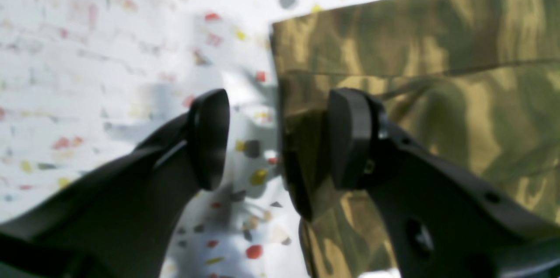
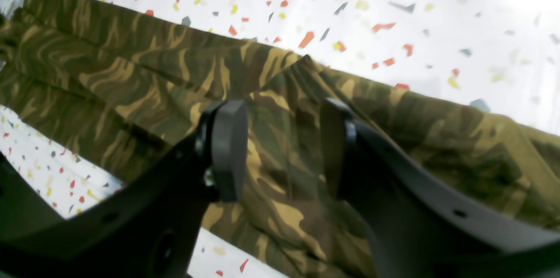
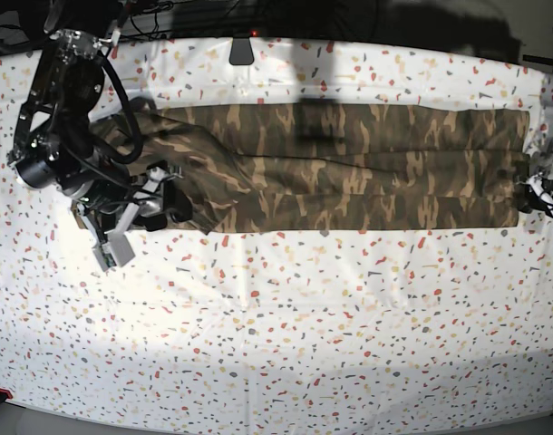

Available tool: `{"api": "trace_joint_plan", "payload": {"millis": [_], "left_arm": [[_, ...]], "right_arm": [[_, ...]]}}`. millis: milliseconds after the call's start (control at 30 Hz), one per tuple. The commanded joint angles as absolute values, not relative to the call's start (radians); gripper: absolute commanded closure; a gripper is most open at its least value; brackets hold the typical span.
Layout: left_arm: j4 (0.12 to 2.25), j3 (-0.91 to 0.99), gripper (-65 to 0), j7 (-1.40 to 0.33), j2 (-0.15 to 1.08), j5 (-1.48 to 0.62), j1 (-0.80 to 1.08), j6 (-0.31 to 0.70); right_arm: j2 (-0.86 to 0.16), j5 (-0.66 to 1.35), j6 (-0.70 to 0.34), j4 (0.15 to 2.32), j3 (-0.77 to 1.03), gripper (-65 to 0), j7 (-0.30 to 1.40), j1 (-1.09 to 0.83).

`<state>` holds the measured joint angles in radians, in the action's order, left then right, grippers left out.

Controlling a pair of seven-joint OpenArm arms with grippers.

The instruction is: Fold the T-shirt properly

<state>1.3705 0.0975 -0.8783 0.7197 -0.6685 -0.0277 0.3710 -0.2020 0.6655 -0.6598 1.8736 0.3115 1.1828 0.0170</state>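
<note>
T-shirt point(image 3: 349, 168) lies folded into a long band across the far half of the desk point(image 3: 286, 344), running nearly from the left edge to the right edge. Speckled white cloth point(image 3: 258, 362) covers the desk. Left pincer point(image 1: 280, 138) at the band's right end: jaws wide, holding nothing, straddling the shirt's edge. Right pincer point(image 2: 282, 149) above the left end: jaws parted, cloth between them, not gripped.

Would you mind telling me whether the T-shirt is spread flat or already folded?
Partly folded: the T-shirt lies as a long narrow band on the speckled cloth, with lengthwise fold lines and doubled layers at its edges.
</note>
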Motion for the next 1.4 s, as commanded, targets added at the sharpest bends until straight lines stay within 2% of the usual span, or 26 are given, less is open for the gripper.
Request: {"api": "trace_joint_plan", "payload": {"millis": [0,233,333,500,567,900,1167,1367], "left_arm": [[1.327,0.106,-34.6,-0.887,0.746,-0.72,-0.073,0.397],[0.934,0.105,-34.6,-0.981,0.745,-0.89,-0.236,0.653],[0.813,0.105,-34.6,-1.016,0.746,-0.99,-0.252,0.698],[0.781,0.105,-34.6,-1.188,0.745,-1.188,-0.249,0.698],[0.781,0.105,-34.6,-1.197,0.741,-1.224,-0.249,0.698],[0.781,0.104,-34.5,-1.192,0.629,-1.178,-0.233,0.698],[0.781,0.104,-34.5,-1.182,0.714,-1.182,-0.235,0.698],[0.781,0.104,-31.5,-1.257,0.725,-1.327,-0.232,0.698]], "right_arm": [[-0.211,0.689,-0.666,1.892,0.314,-27.6,1.173,0.033],[-0.21,0.689,-0.666,1.892,0.314,-27.6,1.177,0.033],[-0.21,0.689,-0.666,1.892,0.314,-27.6,1.177,0.033],[-0.21,0.689,-0.666,1.892,0.314,-27.6,1.176,0.033],[-0.21,0.689,-0.667,1.892,0.314,-27.6,1.176,0.033],[-0.211,0.689,-0.666,1.892,0.314,-27.6,1.178,0.033],[-0.21,0.689,-0.667,1.892,0.314,-27.6,1.178,0.033],[-0.21,0.689,-0.666,1.892,0.314,-27.6,1.175,0.033]]}}
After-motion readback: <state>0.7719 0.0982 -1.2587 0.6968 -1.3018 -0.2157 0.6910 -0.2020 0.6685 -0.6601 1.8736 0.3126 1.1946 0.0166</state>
